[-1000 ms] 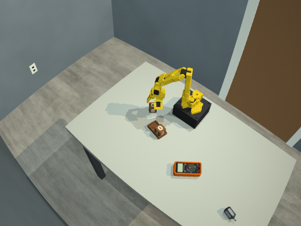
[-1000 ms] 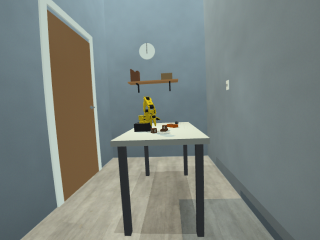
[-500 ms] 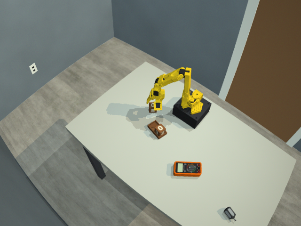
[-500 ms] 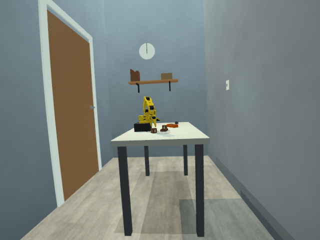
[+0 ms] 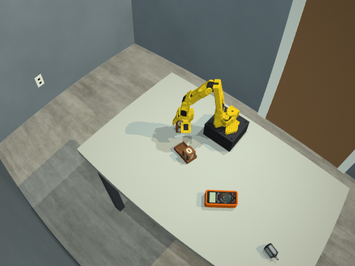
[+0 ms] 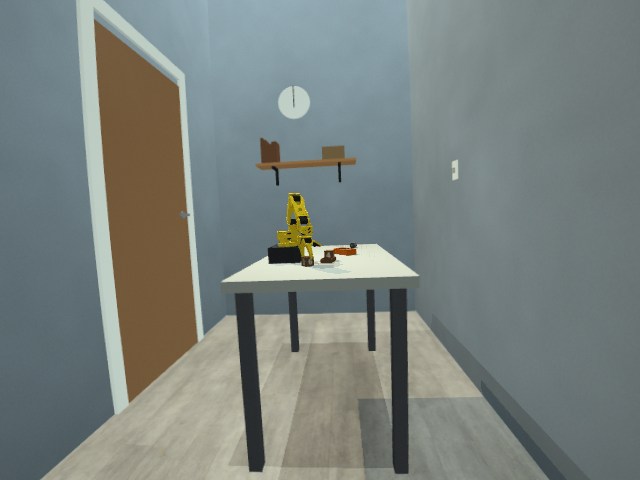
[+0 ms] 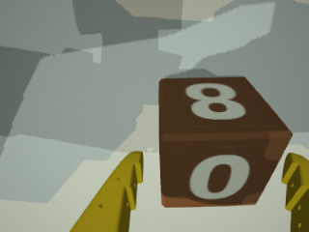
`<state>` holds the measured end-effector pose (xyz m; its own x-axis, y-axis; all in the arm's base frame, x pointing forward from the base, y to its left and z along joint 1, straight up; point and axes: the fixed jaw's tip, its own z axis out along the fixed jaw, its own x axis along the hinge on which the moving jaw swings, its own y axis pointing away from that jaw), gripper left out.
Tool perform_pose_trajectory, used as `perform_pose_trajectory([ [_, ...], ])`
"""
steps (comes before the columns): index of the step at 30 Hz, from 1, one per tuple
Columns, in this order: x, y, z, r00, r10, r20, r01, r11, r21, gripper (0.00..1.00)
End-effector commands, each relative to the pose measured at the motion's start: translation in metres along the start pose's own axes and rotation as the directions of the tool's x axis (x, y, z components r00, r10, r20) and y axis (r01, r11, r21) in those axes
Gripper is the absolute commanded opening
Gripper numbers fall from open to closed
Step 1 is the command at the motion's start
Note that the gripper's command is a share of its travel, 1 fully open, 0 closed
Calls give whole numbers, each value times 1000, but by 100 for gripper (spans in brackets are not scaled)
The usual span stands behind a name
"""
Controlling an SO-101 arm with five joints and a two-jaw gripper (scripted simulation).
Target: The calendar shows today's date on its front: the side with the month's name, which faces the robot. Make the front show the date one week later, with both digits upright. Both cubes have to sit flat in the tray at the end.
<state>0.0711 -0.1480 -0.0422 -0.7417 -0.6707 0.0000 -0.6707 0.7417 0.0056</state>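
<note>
One brown cube (image 5: 178,130) (image 6: 307,261) (image 7: 176,106) stands on the table outside the tray, with a white 0 and a white 8 on the two faces that show in the wrist view. My gripper (image 5: 179,126) (image 6: 307,256) (image 7: 214,156) is open above it, its fingertips to either side of the cube in the wrist view, with gaps between. The brown tray (image 5: 175,149) (image 6: 324,260) holds the other cube (image 5: 188,152) (image 6: 329,254) at one end; its top shows 0, and a side shows 4 in the exterior view. The tray's other end is empty. Its month side is not readable.
The arm's black base (image 5: 217,136) (image 6: 283,254) stands beside the cube and tray. An orange multimeter (image 5: 221,198) (image 6: 345,251) lies beyond the tray. A small dark object (image 5: 270,251) (image 6: 353,245) lies near the table's far end.
</note>
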Motion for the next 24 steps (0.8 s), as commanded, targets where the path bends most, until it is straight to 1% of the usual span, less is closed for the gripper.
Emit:
perform_pose_trajectory([
  [1, 0, 4, 5, 1000, 17, 5, -17, 1000, -14, 35],
  [10, 0, 5, 13, 1000, 17, 5, -17, 1000, -14, 35],
  [24, 0, 5, 13, 1000, 17, 5, -17, 1000, -14, 35],
])
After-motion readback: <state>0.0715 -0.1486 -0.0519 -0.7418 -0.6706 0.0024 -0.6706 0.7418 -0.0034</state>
